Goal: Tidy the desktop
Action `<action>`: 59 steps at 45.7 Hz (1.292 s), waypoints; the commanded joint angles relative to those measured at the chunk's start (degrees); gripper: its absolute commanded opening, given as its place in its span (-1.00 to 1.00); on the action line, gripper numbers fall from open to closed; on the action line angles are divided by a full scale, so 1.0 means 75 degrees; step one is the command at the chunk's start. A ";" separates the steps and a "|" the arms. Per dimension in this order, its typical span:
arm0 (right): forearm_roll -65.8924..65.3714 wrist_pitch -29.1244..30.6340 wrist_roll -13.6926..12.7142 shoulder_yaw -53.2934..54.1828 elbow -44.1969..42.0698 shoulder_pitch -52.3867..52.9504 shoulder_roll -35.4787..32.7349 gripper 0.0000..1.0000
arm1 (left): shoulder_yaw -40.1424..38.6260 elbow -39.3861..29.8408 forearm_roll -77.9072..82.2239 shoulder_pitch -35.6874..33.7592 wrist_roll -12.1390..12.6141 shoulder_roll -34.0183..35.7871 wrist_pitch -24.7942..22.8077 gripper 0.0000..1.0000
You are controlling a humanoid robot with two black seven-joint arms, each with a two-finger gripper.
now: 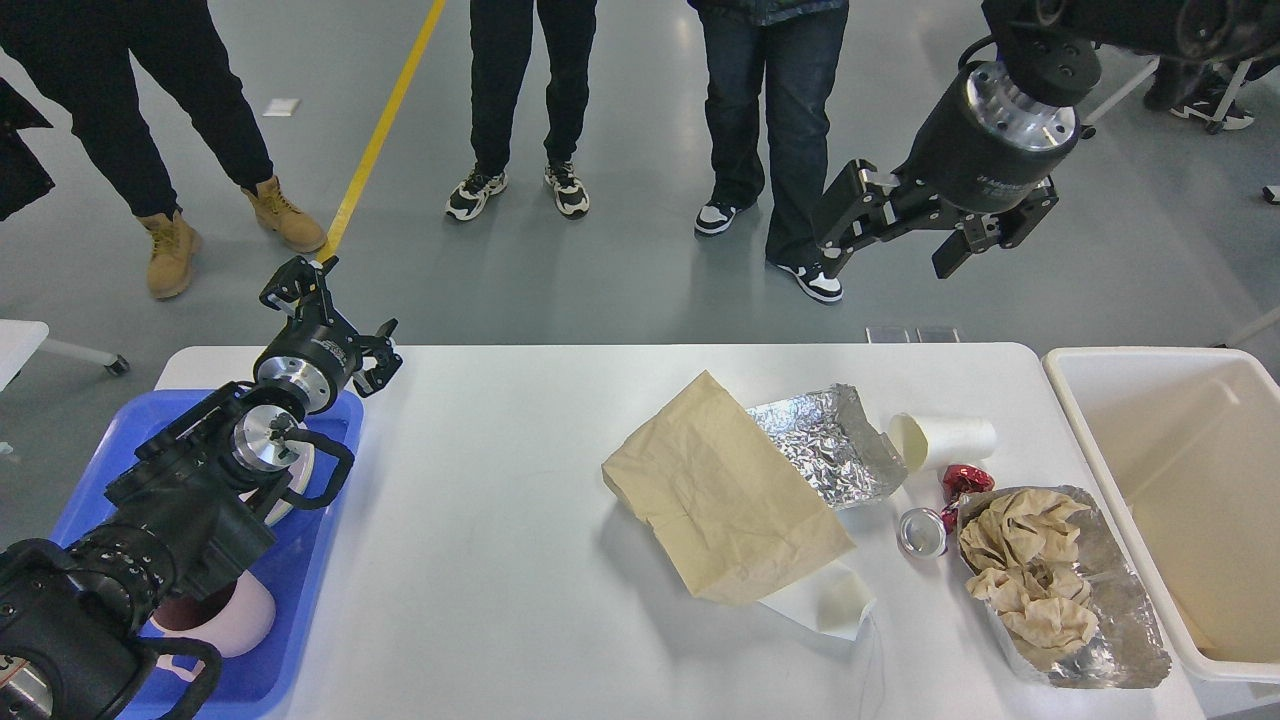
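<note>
My right gripper (890, 225), in the upper right of the frame, hangs high over the floor beyond the far table edge, fingers spread and empty. The large smooth white desktop (500, 560) fills the lower frame. Its litter sits lower right, below that gripper: a crumpled tan paper bag (720, 495), long axis running upper left to lower right, a tipped white paper cup (945, 440), and silver foil. My left gripper (335, 325), at left above a blue plastic tray (300, 580), looks open, though it is small. The right arm is nearer the litter.
</note>
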 commanded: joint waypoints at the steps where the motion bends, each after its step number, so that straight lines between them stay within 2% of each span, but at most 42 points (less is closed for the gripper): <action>1: 0.0001 0.0075 -0.0001 0.0040 -0.0065 -0.0003 0.0108 1.00 | -0.0004 -0.0003 0.0000 0.0000 0.0000 0.0000 0.0000 0.93; 59: 0.0012 0.0075 -0.0001 -0.0018 -0.0100 0.0618 0.0061 1.00 | -0.0004 -0.0003 0.0000 0.0000 0.0000 0.0000 0.0000 0.93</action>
